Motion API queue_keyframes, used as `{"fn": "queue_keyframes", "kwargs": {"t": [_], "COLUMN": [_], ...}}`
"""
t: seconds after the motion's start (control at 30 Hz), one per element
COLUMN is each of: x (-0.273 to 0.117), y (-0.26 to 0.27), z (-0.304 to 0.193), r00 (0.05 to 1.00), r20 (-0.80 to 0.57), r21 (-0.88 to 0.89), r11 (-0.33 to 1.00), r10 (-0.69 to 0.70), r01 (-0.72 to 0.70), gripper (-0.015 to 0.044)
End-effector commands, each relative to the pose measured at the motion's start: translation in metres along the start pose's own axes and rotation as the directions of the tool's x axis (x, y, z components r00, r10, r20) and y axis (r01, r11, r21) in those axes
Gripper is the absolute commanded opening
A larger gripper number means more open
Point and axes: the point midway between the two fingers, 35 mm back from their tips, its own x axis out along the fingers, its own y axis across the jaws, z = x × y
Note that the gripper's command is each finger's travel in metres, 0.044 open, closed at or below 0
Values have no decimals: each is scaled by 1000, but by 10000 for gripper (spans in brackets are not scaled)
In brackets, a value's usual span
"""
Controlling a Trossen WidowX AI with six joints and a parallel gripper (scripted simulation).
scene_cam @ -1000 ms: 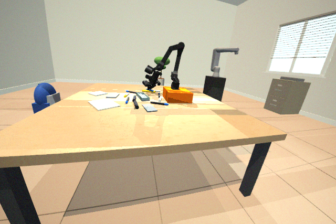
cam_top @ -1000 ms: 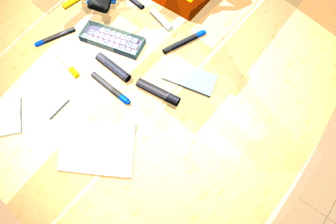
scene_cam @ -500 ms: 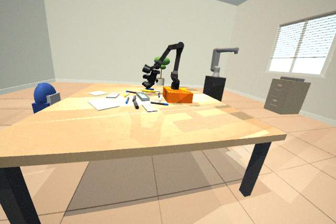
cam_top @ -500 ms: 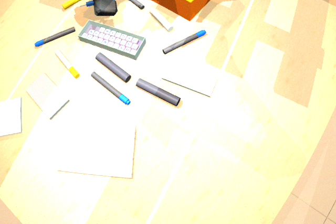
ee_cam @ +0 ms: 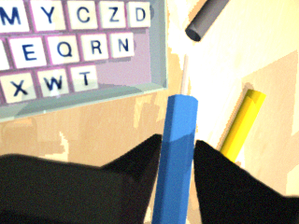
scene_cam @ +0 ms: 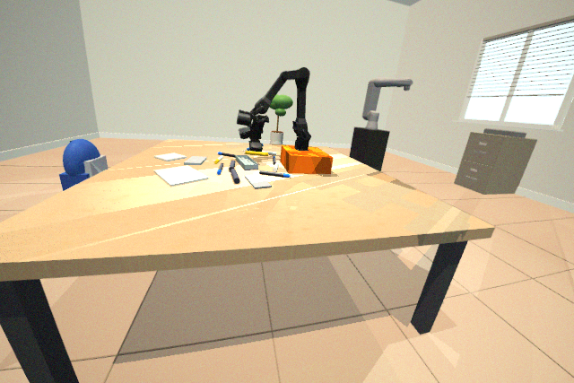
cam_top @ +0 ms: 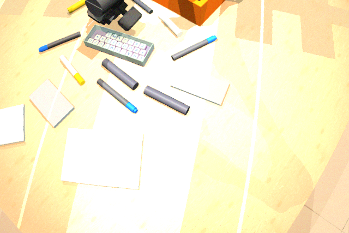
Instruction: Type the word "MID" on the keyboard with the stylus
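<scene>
My gripper (ee_cam: 177, 144) (scene_cam: 255, 143) is shut on the stylus, whose blue body (ee_cam: 175, 179) lies between the two black fingers in the wrist view. The stylus's thin pale tip (ee_cam: 185, 77) points up the view, just right of the keyboard's edge. The grey-green keyboard (cam_top: 112, 52) (scene_cam: 247, 162) (ee_cam: 159, 47) lies on the desk. In the wrist view the M key (ee_cam: 10, 17) is at the upper left and the D key (ee_cam: 139, 15) near the corner; the I key is out of that view. In the top view the arm hides the stylus.
A yellow marker (cam_top: 76, 5) (ee_cam: 243, 126) and a dark pen (cam_top: 140, 4) (ee_cam: 206, 21) lie near the gripper. A white marker (cam_top: 170, 26) lies beside the orange box (cam_top: 171, 1) (scene_cam: 308, 161). Several pens, dark cylinders and notepads lie on the keyboard's other sides.
</scene>
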Motion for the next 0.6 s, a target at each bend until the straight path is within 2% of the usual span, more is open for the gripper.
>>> {"fn": "queue_keyframes", "kwargs": {"t": [0.0, 0.27, 0.57], "x": [-8, -26, -50], "y": [7, 17, 30], "z": [9, 24, 42], "r00": [998, 987, 958], "r20": [-23, -34, -3], "r21": [-241, -632, -925], "r11": [969, 768, 365], "r10": [-53, -159, -287], "r01": [46, 102, 107], "gripper": [0, 0, 0]}}
